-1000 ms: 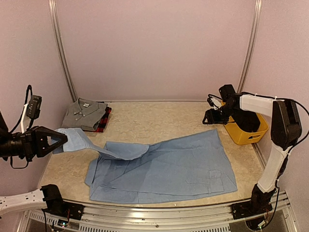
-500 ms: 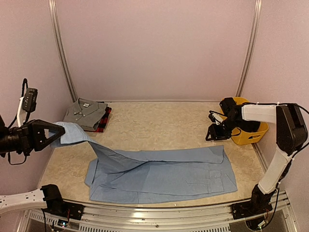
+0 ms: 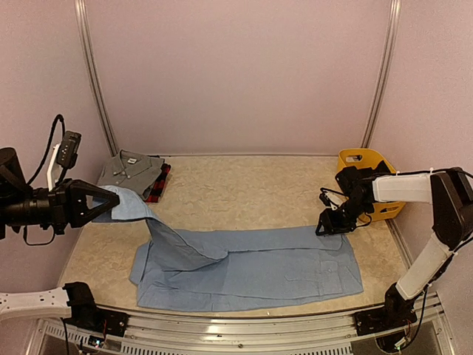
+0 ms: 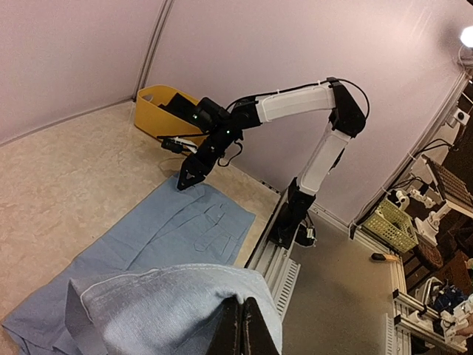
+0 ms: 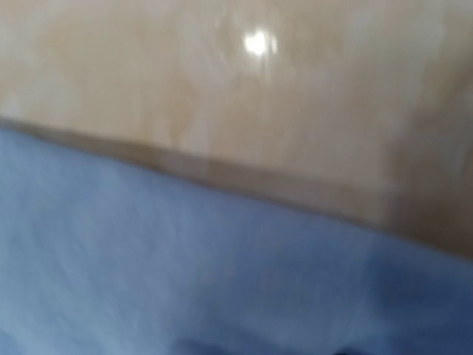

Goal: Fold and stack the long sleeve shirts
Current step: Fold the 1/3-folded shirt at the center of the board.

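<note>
The light blue shirt lies spread across the front of the table, and it also shows in the left wrist view. My left gripper is shut on one end of it and holds that end above the table's left side; the shut fingers pinch the cloth. My right gripper is low at the shirt's far right corner, its fingers half open on the cloth. The right wrist view is blurred, with blue cloth close up. The folded grey shirt lies on the plaid shirt at the back left.
A yellow plastic basket stands at the right edge behind my right arm, and also shows in the left wrist view. Bare beige tabletop lies behind the blue shirt. Pink walls close in the back and both sides.
My right gripper has come down and forward from beside the basket to the table, bringing the shirt's far edge forward. My left gripper moved slightly right with the raised end.
</note>
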Controlling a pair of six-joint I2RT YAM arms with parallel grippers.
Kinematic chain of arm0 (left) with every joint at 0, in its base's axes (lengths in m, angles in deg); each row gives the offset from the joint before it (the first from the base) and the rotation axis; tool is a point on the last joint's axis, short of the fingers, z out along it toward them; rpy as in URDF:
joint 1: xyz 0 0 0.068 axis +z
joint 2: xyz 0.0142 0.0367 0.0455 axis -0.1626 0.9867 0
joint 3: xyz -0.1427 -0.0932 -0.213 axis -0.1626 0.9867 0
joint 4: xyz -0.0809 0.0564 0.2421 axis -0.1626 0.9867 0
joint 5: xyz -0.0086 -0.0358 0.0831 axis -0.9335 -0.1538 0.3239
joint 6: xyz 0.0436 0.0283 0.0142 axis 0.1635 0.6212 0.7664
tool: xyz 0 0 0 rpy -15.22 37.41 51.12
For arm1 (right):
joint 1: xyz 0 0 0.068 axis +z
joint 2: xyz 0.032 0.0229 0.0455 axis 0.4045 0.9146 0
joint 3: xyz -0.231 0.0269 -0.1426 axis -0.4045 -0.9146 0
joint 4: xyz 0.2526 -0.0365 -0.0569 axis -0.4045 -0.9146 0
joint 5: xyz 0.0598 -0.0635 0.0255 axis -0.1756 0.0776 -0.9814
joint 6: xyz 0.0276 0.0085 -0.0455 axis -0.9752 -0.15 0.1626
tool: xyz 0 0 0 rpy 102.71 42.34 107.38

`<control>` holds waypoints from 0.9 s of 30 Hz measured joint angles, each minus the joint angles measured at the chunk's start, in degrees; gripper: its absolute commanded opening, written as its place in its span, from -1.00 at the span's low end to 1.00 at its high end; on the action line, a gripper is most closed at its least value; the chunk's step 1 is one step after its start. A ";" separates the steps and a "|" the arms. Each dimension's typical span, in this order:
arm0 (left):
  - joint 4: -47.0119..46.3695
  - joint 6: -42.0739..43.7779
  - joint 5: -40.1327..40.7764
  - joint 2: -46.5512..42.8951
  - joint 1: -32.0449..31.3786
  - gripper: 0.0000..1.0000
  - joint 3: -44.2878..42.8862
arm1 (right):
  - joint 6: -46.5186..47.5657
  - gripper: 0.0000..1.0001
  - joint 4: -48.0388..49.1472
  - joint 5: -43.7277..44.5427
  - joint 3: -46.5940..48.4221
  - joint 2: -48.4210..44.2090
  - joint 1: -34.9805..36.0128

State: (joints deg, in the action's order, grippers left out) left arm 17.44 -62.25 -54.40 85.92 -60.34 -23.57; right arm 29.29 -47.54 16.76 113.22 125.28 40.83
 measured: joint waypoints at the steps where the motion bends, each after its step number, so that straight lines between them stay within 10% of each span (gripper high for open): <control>1: -0.02 0.39 -0.17 0.48 0.00 -1.00 0.00 | -0.11 0.02 -0.02 0.22 -0.57 0.00 0.09; 27: -7.82 4.44 4.57 43.93 0.70 -1.00 -5.88 | 1.77 0.10 -0.13 1.99 2.49 -6.21 0.52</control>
State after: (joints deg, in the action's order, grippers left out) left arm 9.62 -57.81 -49.83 129.85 -59.64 -29.45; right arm 31.06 -47.67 18.75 115.71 119.07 41.35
